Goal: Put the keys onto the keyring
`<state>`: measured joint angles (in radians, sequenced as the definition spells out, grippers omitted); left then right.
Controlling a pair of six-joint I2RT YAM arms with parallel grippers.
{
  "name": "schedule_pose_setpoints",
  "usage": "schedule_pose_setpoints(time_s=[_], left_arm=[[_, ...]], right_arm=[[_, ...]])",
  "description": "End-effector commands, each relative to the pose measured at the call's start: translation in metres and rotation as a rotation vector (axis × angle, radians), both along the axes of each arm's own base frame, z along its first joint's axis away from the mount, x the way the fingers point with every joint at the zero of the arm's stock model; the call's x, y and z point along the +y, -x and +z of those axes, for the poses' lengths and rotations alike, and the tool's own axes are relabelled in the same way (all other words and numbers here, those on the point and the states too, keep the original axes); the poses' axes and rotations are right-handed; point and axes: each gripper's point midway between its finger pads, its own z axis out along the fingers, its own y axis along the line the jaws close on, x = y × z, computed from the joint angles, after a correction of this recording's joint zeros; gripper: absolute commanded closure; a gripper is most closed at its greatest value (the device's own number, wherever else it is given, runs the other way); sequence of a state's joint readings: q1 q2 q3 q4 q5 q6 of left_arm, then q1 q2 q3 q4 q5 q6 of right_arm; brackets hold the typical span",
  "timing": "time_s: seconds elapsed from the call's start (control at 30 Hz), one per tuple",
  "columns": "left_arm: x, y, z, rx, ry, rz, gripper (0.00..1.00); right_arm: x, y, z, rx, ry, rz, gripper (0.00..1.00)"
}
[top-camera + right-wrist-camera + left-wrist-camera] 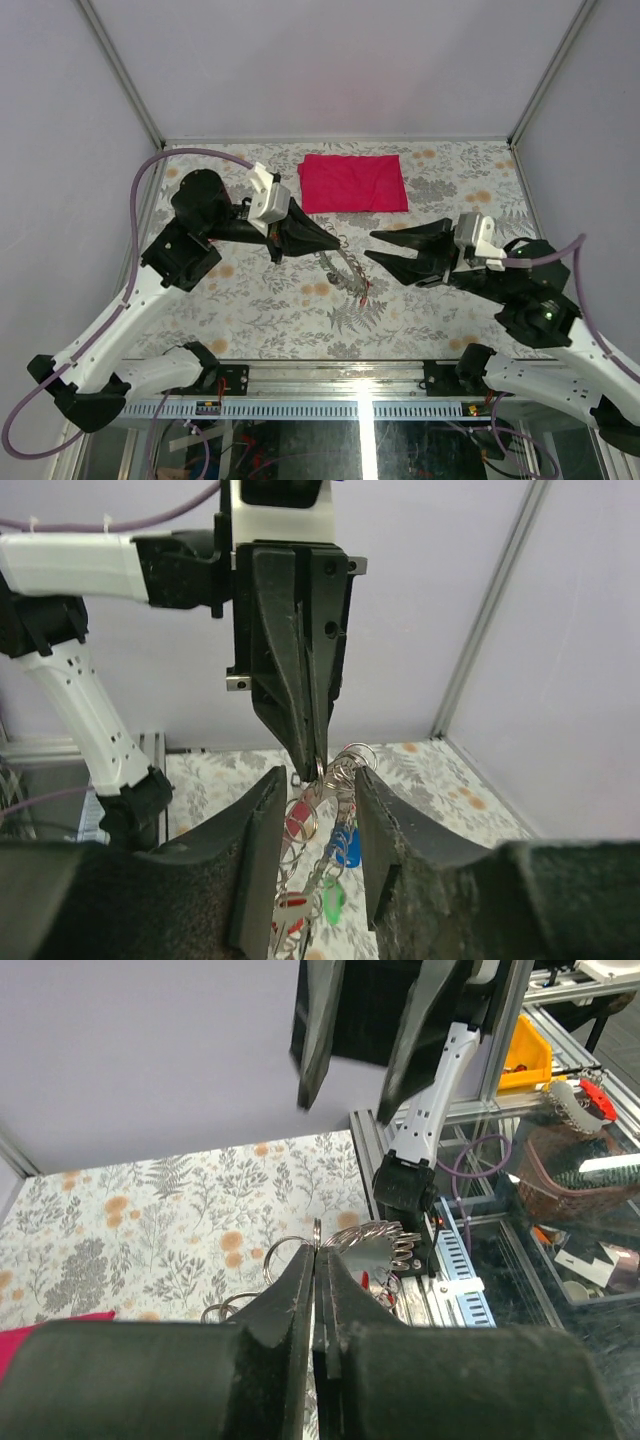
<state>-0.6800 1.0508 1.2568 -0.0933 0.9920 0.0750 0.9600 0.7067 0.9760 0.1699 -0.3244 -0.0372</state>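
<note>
The thin grey metal keyring [319, 770] hangs upright in the air. The tiny keys [345, 846], with red, blue and green plastic tags, dangle at its six o'clock.

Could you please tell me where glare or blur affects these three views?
Top external: even light, one bright glare streak on the glass panel at the near edge. Left wrist: the left gripper goes soft near the lens. Right wrist: the keys look slightly blurred.
</note>
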Motion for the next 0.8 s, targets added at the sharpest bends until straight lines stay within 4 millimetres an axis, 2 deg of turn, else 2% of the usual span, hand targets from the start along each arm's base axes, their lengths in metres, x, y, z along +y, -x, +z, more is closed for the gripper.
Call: schedule_pose_setpoints(time_s=[0.0,0.4,0.6,0.77], left_arm=[[0.002,0.001,-0.013,0.013,-0.106,-0.014,1.00],[-0.003,-0.009,-0.054,0.096,-0.293,0.018,1.00],[-0.007,-0.004,-0.065,0.090,-0.364,0.018,1.00],[-0.009,0.002,-0.068,0.069,-0.387,0.005,1.00]], right_arm=[[-0.011,-0.002,-0.025,0.015,0.233,-0.045,0.59],[0.004,0.003,-0.064,0.199,0.598,0.069,0.59],[0.011,-0.001,-0.086,0.269,0.687,0.084,0.58],[0.018,0.000,-0.095,0.295,0.697,0.111,0.59]])
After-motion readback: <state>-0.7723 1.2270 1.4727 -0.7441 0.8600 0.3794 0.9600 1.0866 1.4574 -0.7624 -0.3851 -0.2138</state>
